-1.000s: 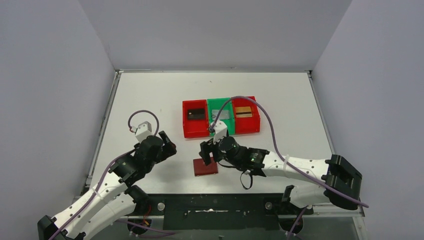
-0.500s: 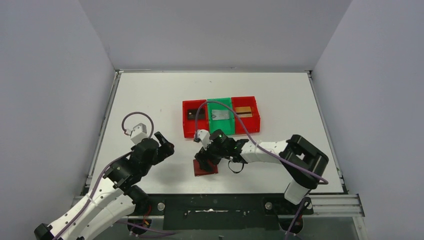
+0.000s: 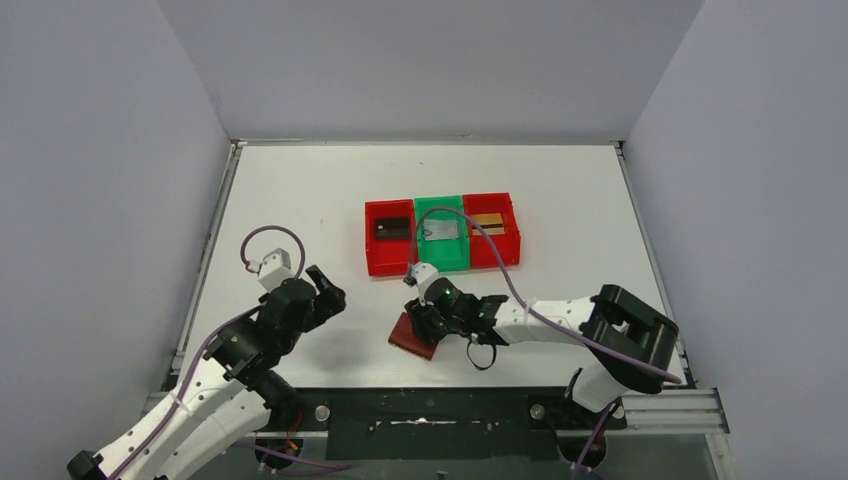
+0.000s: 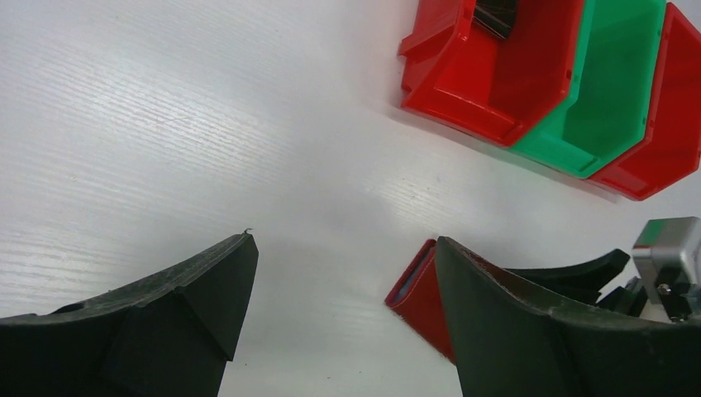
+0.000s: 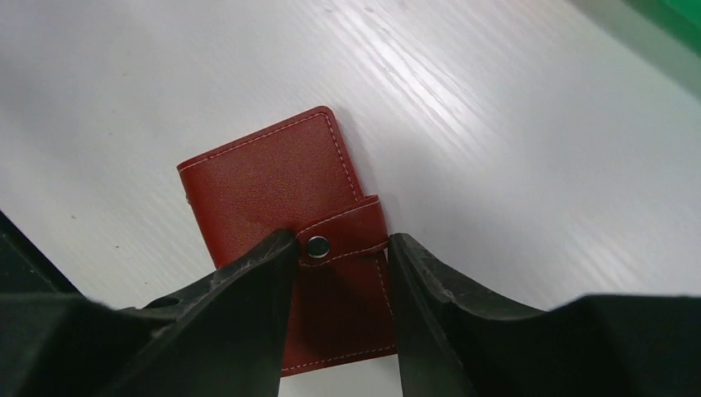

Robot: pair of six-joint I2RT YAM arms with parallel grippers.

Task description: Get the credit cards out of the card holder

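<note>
Right gripper: narrowed, pinching card holder at snap tab, best visible from right wrist.
Left gripper: wide, empty.
Credit cards: in bins, top view centre.

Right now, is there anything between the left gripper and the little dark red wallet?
No. Only bare white table lies between the left gripper and the card holder. The top external view shows that stretch best.

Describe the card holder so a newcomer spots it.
On the white table, look on the near side of the three bins. The card holder sits under the right gripper: thin, dark red, stitched, with a snap tab, not bright plastic.
</note>
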